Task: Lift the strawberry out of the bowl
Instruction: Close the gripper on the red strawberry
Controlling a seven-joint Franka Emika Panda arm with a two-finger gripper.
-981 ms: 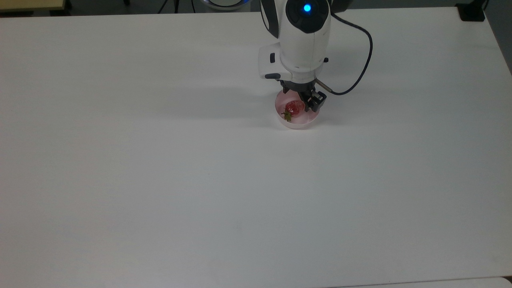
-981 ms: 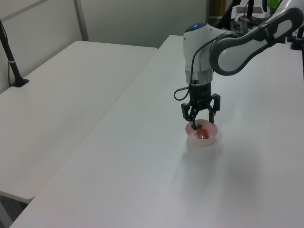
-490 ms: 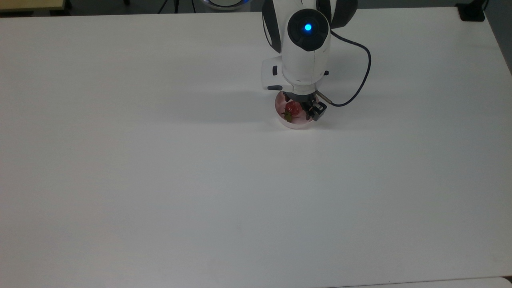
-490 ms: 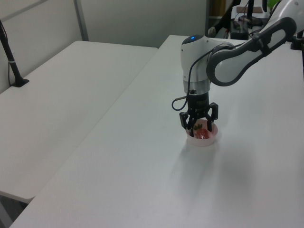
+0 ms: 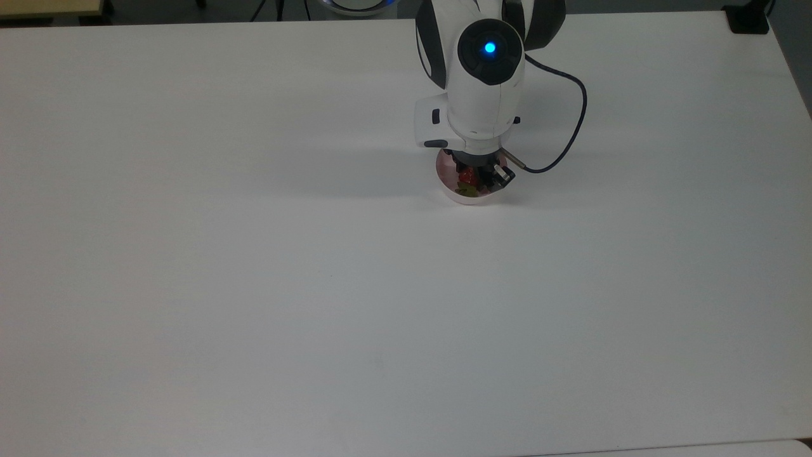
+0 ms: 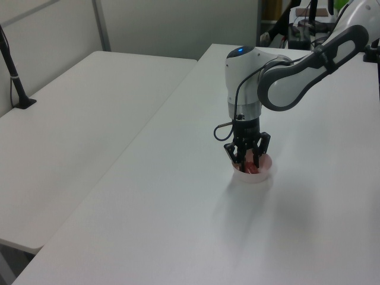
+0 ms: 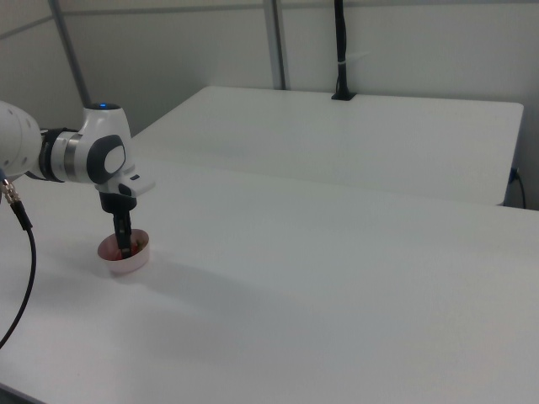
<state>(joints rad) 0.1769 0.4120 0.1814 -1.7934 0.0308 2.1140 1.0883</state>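
Now: claw down in the bowl, fingers on the strawberry

Small, glossy and red, the strawberry [image 5: 467, 177] lies inside the pale pink bowl [image 5: 448, 190], its green leafy cap [image 5: 469, 190] turned toward the bottom of the top view. It is far smaller than the round, smooth-walled bowl, which stands on the white desk [image 5: 254, 285] directly under the arm's wrist. In the left view the fruit shows as a red patch [image 6: 252, 168] between the dark fingers; in the right view the bowl [image 7: 135, 259] is a pink ring with a finger reaching down into it.

The claw [image 5: 476, 178] is sunk into the bowl with its fingers drawn in close on either side of the strawberry, about half open and apparently gripping it; the fruit has not left the bowl.

Compared with a second ago, the claw has come down: then it hung above the rim with its fingers spread wide, and the whole berry lay in plain sight. Half a second ago it was lower but still wide. Since then the fingers have narrowed around the fruit, and the wrist covers more of the bowl in the top view. The bowl has kept its place.
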